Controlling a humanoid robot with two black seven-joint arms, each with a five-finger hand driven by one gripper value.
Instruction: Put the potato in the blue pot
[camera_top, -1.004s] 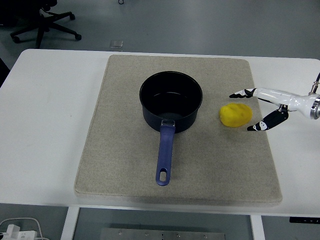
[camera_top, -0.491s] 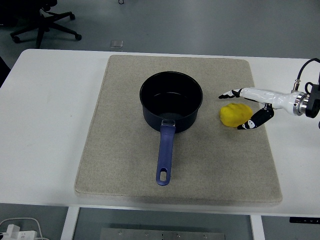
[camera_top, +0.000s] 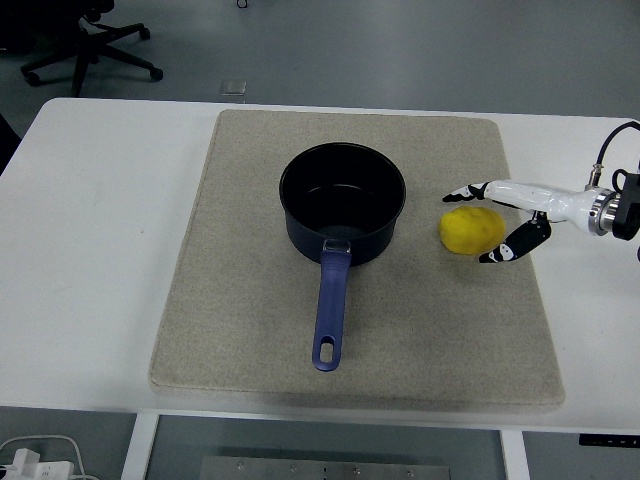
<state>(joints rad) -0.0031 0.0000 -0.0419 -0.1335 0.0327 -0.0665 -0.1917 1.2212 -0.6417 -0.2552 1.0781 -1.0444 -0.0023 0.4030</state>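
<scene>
White table (camera_top: 100, 200), beige mat (camera_top: 240, 330) laid over most of its middle. Office chair (camera_top: 85, 45) on the floor beyond the far-left corner, small clear square object (camera_top: 232, 88) on the floor just past the far edge. White power strip (camera_top: 35, 462) with cable shows below the near-left corner.

Blue pot (camera_top: 342, 203) sits upright at mat centre, empty, dark inside. Its blue handle (camera_top: 330, 310) points toward the near edge, hang hole at the tip.

Potato (camera_top: 471, 230), yellow, lies on the mat right of the pot, close but not touching it. Not in the pot yet.

My right hand (camera_top: 495, 222) comes in from the right edge, low over the mat at the potato. Fingers spread around it, not clamped: one finger (camera_top: 478, 189) reaches over the far side, just at the top edge of the potato; another finger (camera_top: 512, 244) sits at its near-right side. Contact at either tip: can't tell. Potato rests on the mat, not lifted.
</scene>
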